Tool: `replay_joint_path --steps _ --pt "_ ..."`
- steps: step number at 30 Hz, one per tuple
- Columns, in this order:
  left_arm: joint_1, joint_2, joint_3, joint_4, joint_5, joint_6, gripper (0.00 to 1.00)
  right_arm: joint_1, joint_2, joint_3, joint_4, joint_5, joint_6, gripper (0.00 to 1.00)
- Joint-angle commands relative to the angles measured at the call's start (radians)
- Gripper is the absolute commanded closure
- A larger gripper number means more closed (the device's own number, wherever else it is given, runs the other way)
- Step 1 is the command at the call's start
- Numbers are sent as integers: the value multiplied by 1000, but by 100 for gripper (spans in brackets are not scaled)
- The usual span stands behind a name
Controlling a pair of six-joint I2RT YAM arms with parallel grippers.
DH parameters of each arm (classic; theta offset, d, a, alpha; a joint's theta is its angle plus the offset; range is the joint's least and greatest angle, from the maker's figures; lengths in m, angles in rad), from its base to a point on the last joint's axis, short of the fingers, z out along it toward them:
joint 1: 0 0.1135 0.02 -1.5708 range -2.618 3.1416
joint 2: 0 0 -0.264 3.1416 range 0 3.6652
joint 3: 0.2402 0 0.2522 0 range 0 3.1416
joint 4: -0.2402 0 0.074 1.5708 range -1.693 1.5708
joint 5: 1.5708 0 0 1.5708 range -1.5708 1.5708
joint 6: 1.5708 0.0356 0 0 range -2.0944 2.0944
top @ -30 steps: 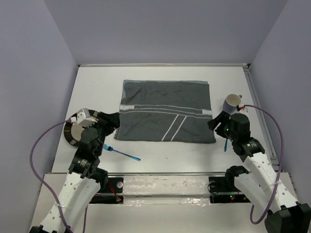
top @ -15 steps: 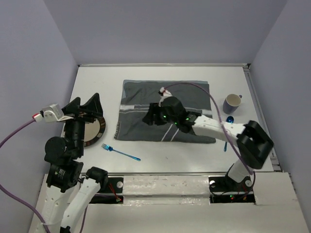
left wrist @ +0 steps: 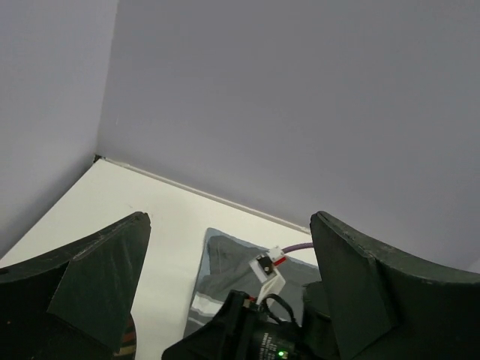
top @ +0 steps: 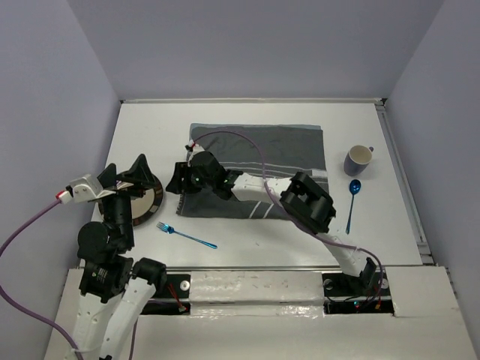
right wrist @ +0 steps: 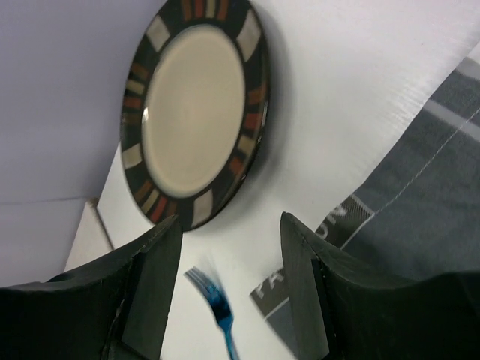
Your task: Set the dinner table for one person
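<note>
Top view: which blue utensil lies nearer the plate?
The fork, just near-right of the plate; the spoon lies past the cloth, by the mug.

Right arm lying across the cloth, splitting the middle of the dinner table (top: 247,112).
The right arm (top: 300,199) is reaching from the near right over the dark cloth (top: 277,146) to its left edge, blocking the centre. The right gripper (top: 177,181), jaws apart, is hanging just beside the plate (top: 152,199). The left gripper (top: 125,171), jaws wide, is hovering over the plate's left side, crowding that spot. A fork (top: 187,235) is lying on the near strip, and a spoon (top: 351,201) and mug (top: 360,159) are sitting right of the cloth. Bare tabletop is running along the far edge. Lavender walls (top: 45,112) are closing in three sides.
</note>
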Motion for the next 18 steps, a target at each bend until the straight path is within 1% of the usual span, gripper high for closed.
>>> replay_joint_path --steps 1,6,10,15,18 --pt "28 17 -11 57 46 6 1 5 101 169 -15 -43 46 40" --pt "67 5 -19 72 105 -16 1 14 250 318 -90 -72 68 40" --pt "94 7 -20 79 135 -28 1 14 333 414 -99 -112 117 43" --pt "94 5 -20 79 134 -25 1 14 424 537 -99 -156 198 50" --pt "94 5 -20 79 137 -25 1 14 473 574 -95 -175 241 57"
